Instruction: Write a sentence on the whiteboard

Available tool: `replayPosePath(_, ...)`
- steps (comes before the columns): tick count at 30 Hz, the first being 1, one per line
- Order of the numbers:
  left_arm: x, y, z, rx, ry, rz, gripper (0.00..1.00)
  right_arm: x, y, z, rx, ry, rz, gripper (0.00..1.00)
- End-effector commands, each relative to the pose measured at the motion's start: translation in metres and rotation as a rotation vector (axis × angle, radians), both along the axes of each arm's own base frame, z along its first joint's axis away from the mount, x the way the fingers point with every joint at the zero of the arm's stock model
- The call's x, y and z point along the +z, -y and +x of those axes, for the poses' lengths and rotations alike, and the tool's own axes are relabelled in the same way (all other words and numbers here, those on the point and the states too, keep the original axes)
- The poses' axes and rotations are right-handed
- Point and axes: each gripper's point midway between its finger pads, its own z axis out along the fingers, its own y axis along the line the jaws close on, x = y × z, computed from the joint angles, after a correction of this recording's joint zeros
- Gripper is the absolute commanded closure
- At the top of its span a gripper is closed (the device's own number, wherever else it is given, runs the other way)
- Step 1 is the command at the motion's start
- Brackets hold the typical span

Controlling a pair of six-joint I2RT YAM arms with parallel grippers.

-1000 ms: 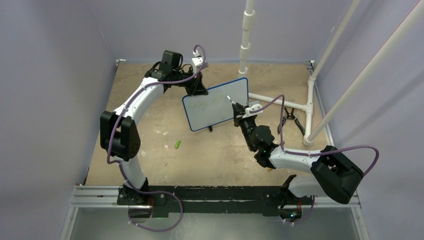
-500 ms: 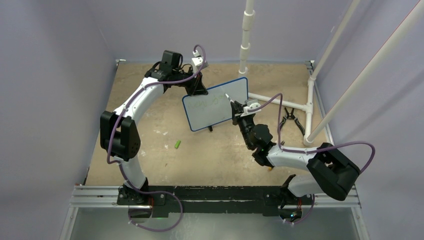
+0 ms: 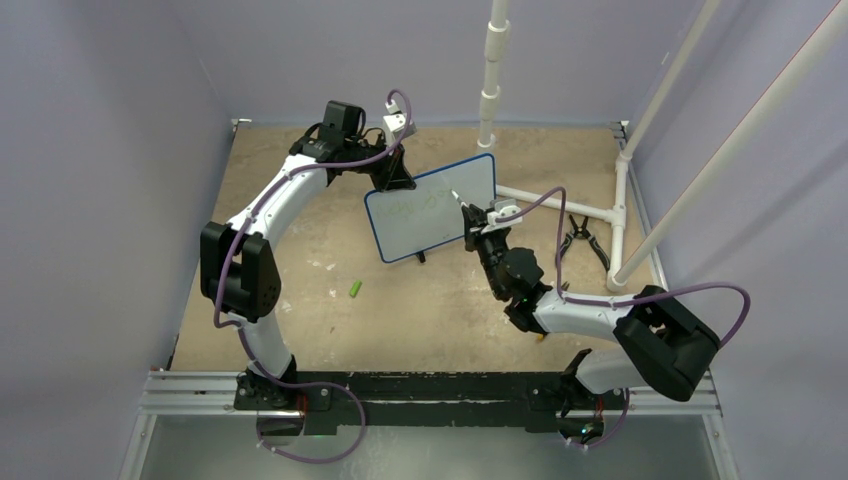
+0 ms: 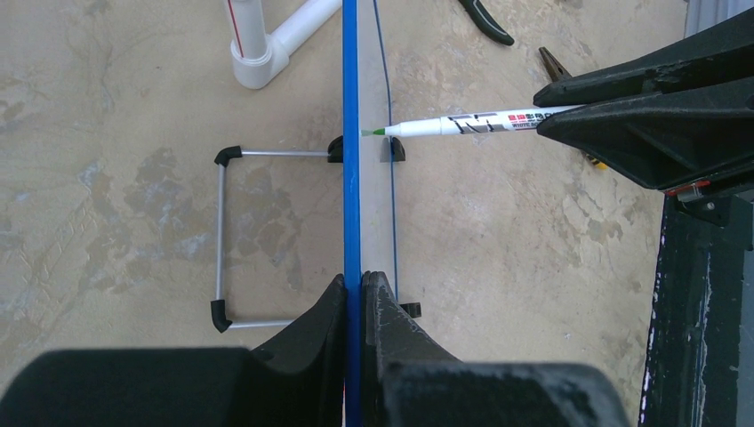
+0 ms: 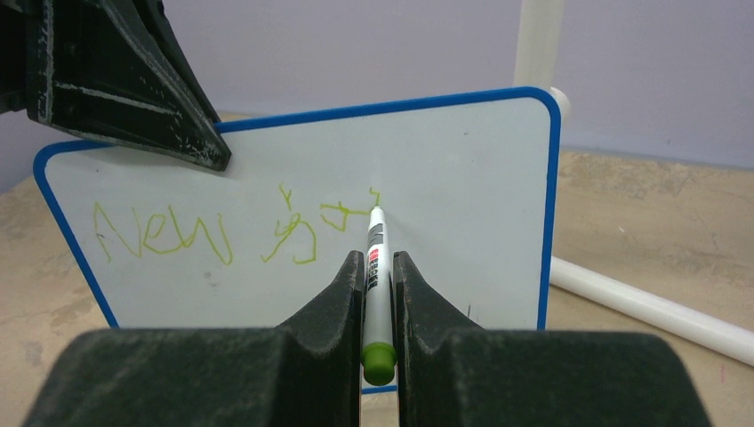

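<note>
The whiteboard [image 3: 430, 215] stands tilted at mid table, blue-framed. It faces me in the right wrist view [image 5: 462, 160] and shows edge-on in the left wrist view [image 4: 351, 133]. My left gripper [image 3: 395, 180] [image 4: 354, 277] is shut on its top edge. The sentence [image 5: 164, 238] is green handwriting, "New" plus a few more strokes, and looks faint from above [image 3: 412, 204]. My right gripper [image 3: 472, 222] [image 5: 378, 256] is shut on a white marker [image 5: 375, 240] [image 4: 471, 123] with a green end. The marker's tip touches the board at the newest stroke.
A green marker cap [image 3: 355, 288] lies on the table left of the board. Black pliers [image 3: 585, 240] lie by the white PVC pipe frame [image 3: 545, 197] on the right. The board's wire stand [image 4: 220, 231] sticks out behind it.
My right arm has shifted slightly left, its marker tip still at the board near the last green strokes. My left arm and the board have not moved.
</note>
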Motion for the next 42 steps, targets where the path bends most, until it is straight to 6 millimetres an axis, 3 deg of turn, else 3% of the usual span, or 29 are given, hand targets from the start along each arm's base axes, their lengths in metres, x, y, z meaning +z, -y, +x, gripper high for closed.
replayPosePath(1,-0.003,-0.007,-0.006,-0.002,0.001,0.023,1.0,-0.007,-0.002,-0.002,0.02,-0.035,0.012,1.0)
replayPosePath(10,-0.002,-0.007,-0.006,-0.003,0.005,0.02,1.0,-0.022,-0.014,-0.007,0.073,-0.084,-0.009,1.0)
replayPosePath(18,-0.003,-0.006,-0.006,-0.003,0.001,0.019,1.0,-0.021,-0.022,-0.011,0.097,-0.083,-0.013,1.0)
replayPosePath(33,-0.001,-0.005,0.001,0.038,0.0,0.006,1.0,0.02,-0.003,-0.031,0.103,-0.01,0.046,1.0)
replayPosePath(36,0.001,-0.005,0.002,0.047,0.0,-0.001,0.93,0.027,0.002,-0.034,0.101,0.016,0.052,1.0)
replayPosePath(42,0.016,0.001,0.003,0.054,0.015,-0.046,0.57,0.031,0.013,-0.027,0.085,0.032,0.07,1.0)
